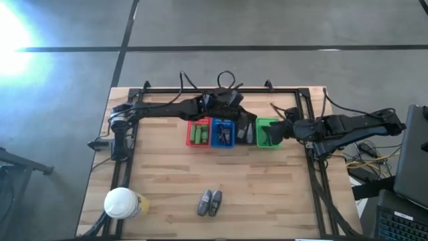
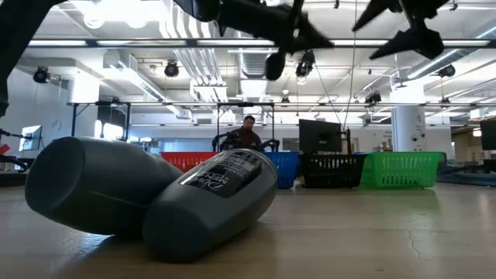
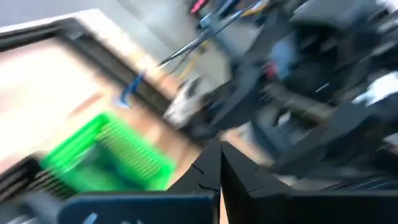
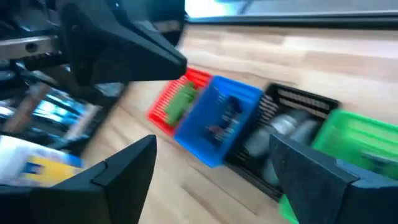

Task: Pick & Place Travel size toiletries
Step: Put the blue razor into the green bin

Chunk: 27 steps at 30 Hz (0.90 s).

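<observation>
Two grey-silver oval toiletries (image 1: 209,202) lie side by side on the near table, big in the low view (image 2: 213,201), the nearer leaning on the other. Green packets (image 1: 198,136) fill the red basket (image 4: 163,106). Dark items sit in the blue basket (image 1: 223,134), and grey pieces (image 4: 292,130) in the black basket (image 1: 247,131). My left gripper (image 1: 244,120) hovers shut over the blue and black baskets, fingertips together (image 3: 221,163) with nothing between them. My right gripper (image 4: 211,168) is open and raised above the green basket (image 1: 267,132).
The four slotted baskets stand in a row at mid-table toward the far side. A white-lidded yellowish jar (image 1: 124,203) lies at the near left corner. A black frame (image 1: 120,167) runs along the table's edges. Bare wood spreads between the baskets and the grey pieces.
</observation>
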Each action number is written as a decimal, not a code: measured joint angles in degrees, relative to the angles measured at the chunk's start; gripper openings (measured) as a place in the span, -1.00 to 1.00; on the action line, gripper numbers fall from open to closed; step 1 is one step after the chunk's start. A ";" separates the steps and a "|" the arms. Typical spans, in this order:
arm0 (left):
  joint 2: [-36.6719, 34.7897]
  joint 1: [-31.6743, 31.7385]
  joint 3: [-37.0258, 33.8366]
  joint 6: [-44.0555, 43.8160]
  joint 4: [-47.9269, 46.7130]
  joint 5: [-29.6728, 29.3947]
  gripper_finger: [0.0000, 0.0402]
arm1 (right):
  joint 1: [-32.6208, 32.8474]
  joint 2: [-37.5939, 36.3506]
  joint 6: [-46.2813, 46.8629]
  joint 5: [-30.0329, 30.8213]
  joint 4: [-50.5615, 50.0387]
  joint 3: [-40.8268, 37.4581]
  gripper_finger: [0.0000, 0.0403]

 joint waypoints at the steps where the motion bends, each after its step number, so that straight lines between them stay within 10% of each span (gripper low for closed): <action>1: 0.00 0.16 -0.24 1.36 -1.99 -0.69 -0.99 | 0.00 0.23 0.66 0.00 -1.83 0.00 0.50; 16: -2.88 0.39 -1.74 13.19 -24.32 -9.14 -0.74 | -5.60 2.92 7.15 -0.02 -19.16 2.70 0.51; 27: -10.97 0.42 -6.13 17.77 -37.89 -11.61 -0.36 | -39.57 24.25 -26.58 -12.11 -27.15 10.89 0.33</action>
